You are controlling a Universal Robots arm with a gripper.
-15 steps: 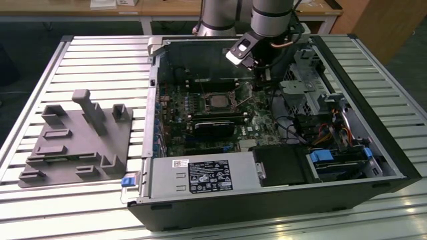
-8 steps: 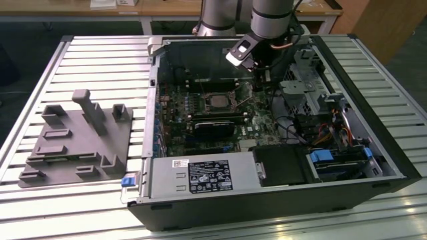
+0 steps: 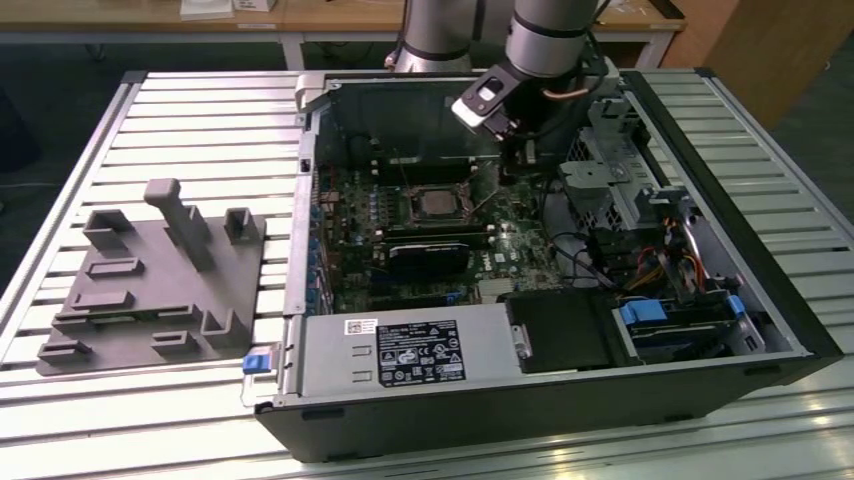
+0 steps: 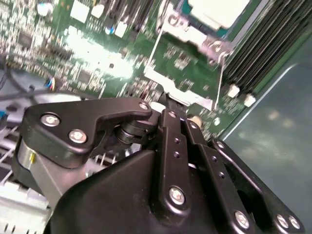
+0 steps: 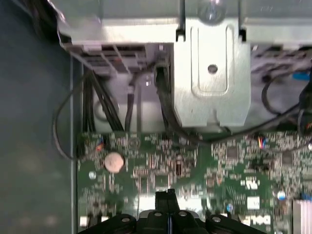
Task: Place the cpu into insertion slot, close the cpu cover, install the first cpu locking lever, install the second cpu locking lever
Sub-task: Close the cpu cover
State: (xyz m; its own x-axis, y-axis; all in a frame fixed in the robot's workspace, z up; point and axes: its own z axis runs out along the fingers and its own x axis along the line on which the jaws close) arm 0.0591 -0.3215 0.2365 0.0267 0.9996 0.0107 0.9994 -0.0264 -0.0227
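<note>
Pincer (image 4: 166,108) near cpu (image 4: 220,9), shut

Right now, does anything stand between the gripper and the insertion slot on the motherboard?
Yes, a metal wire lever does. In the second wrist view, the gripper hangs close beside the insertion slot, with the lever's crossbar between them.

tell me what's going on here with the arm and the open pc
A Universal Robots arm is reaching into an open computer case that lies on a slatted table. The cpu already sits in the insertion slot on the motherboard, with the cpu cover framing it. The end effector is shut, holds nothing that can be seen, and hovers low over the board beside the socket. Whether either locking lever is latched cannot be told.
</note>
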